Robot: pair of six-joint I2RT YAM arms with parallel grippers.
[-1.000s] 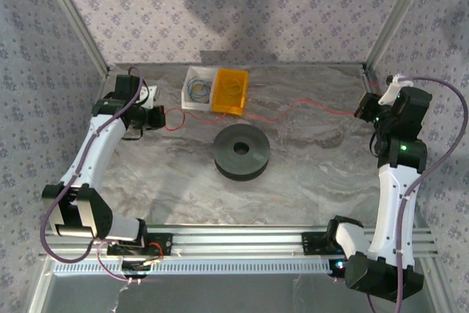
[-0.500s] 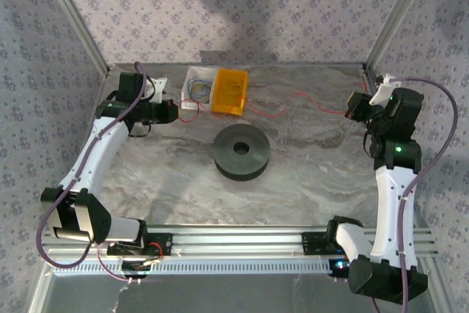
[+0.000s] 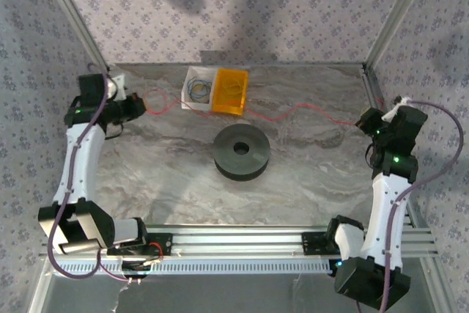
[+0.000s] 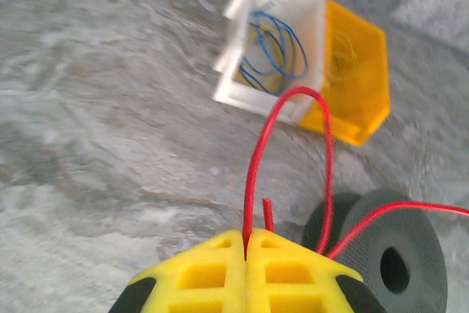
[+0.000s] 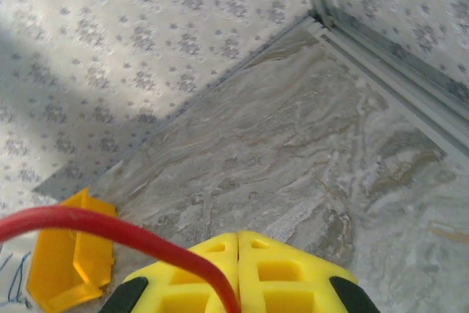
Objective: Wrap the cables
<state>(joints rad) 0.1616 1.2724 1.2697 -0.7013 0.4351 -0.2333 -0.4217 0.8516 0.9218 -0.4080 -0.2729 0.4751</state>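
Spool (image 3: 242,152) sits mid-table (image 3: 315,174). Two bins stand behind it at the far side, touching: left bin (image 3: 187,98), right bin (image 3: 229,108). Coiled wires (image 3: 198,90) lie in the left bin. The cable (image 3: 293,111) runs left to right across the table, just in front of the bins and behind the spool. Its left end is clamped in the left gripper (image 3: 138,105) at far left, its right end in the right gripper (image 3: 364,121) by the right edge.

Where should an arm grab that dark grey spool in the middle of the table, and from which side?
Likely from straight above. The spool lies flat with its centre hole facing up, so one finger could drop into the hole and the other outside the rim, pinching the wall. Its full width looks too broad to span.
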